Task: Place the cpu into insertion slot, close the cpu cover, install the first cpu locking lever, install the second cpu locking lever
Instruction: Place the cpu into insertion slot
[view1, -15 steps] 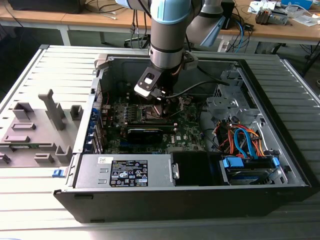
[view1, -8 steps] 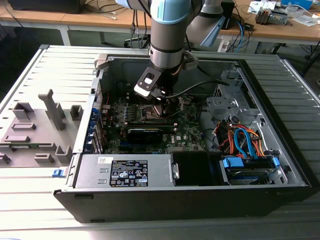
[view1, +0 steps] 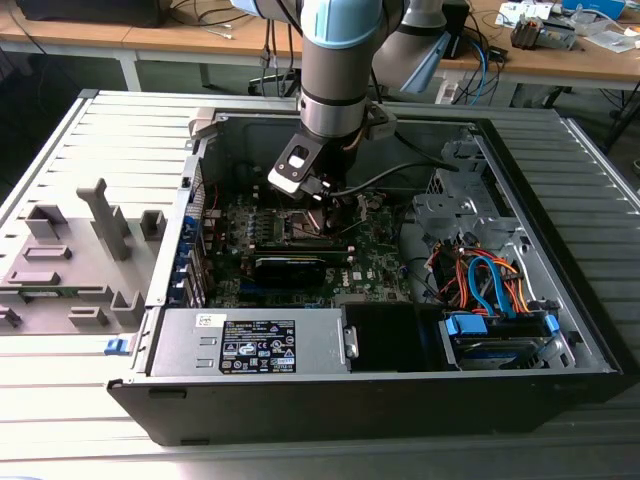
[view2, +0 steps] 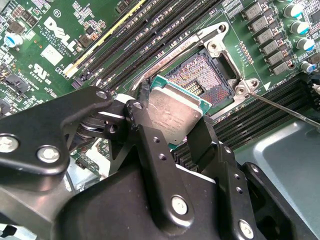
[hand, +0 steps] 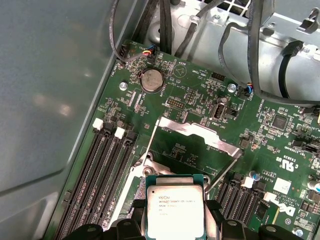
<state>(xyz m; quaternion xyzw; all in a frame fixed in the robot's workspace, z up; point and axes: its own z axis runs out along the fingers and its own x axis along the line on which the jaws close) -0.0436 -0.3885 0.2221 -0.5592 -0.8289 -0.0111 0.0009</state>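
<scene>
The cpu (view2: 175, 112) is grasped at two opposite edges by the black fingers (view2: 150, 145) of the gripper (view2: 170, 122), which is clenched on it; its pale metal top is seen in both wrist views. In the second wrist view the chip is held tilted at the near edge of the insertion slot (view2: 202, 75), whose contact field lies exposed inside its silver frame. Whether chip and slot touch cannot be told. In the first wrist view the cpu cover (hand: 200, 135) is seen swung up and open just beyond the chip, and thin wire levers (hand: 150, 145) stand beside it.

Taken from the exterior view's left, grey moulded holders (view1: 80, 260) are set on the ribbed grey surface (view1: 120, 130). Next to them the open computer case (view1: 400, 400) is laid on its side, with a power supply (view1: 250, 345) at its front. The arm (view1: 335, 70) is lowered into the case over the green circuit board (view1: 380, 250). Towards the exterior view's right, blue and orange cables (view1: 490, 280) are bundled over a drive cage. Wooden desks (view1: 180, 40) strewn with cables are seen behind.
</scene>
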